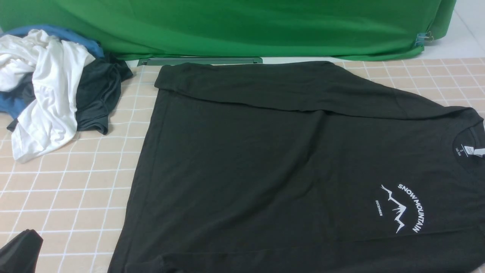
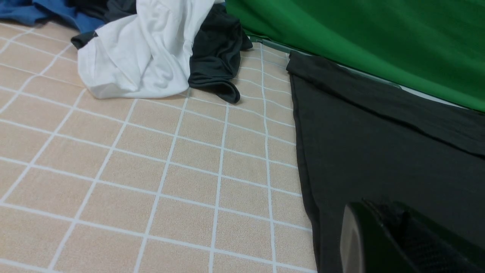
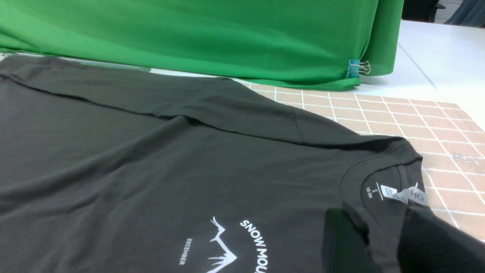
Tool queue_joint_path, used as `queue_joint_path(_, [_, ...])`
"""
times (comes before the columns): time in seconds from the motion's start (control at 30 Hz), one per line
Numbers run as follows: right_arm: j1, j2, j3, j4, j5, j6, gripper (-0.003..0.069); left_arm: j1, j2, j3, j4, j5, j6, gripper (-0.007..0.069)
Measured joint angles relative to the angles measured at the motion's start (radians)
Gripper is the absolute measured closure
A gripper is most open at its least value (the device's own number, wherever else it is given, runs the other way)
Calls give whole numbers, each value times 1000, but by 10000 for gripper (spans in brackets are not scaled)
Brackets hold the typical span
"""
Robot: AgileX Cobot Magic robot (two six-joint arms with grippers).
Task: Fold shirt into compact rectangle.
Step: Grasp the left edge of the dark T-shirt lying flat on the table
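Observation:
The black shirt (image 1: pixel 265 151) lies flat on the checked mat, neck towards the right. Its far side and sleeve are folded over onto the body as a band (image 1: pixel 284 87). The white mountain print (image 1: pixel 403 208) and the neck tag (image 1: pixel 471 151) face up. My left gripper (image 1: pixel 19 250) shows at the front left corner, off the shirt's hem edge; in the left wrist view the left gripper (image 2: pixel 373 220) is shut and holds nothing. My right gripper (image 3: pixel 382 242) hovers open just short of the collar and tag (image 3: pixel 401 193), with shirt (image 3: pixel 151 151) cloth showing between its fingers. It is out of the front view.
A pile of clothes (image 1: pixel 49 87) lies at the far left: white, blue and a dark grey garment (image 1: pixel 96 94). A green cloth backdrop (image 1: pixel 227 26) hangs along the far edge, held by a binder clip (image 1: pixel 424 38). Bare tan mat (image 1: pixel 75 182) lies left of the shirt.

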Motion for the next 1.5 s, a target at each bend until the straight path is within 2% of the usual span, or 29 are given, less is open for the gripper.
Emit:
queue_joint_path(0.67, [0,0,0,0,-22,0,418,0,0,0,17,-30,-11,606])
queue_joint_path(0.73, [0,0,0,12,-47,26,418,0,0,0,-99,-55,-100,606])
queue_joint_path(0.8, [0,0,0,96,-62,132,417,0,0,0,-328,-75,-259,606])
queue_joint_path(0.87, [0,0,0,205,-68,319,417,0,0,0,-536,-76,-392,606])
queue_joint_path(0.9, [0,0,0,232,-69,384,417,0,0,0,-591,-76,-423,606])
queue_joint_path(0.97, [0,0,0,268,-74,512,417,0,0,0,-658,-79,-466,606])
queue_joint_path(1.13, [0,0,0,290,-75,585,417,0,0,0,-634,-86,-488,606])
queue_joint_path(1.3, [0,0,0,293,-132,568,454,0,0,-1,-661,-108,-491,606])
queue_joint_path(1.4, [0,10,-94,293,-176,391,589,0,0,-102,-663,-9,-470,606])
queue_joint_path(1.5, [0,103,-322,288,-59,209,624,0,85,-298,-562,140,-424,606])
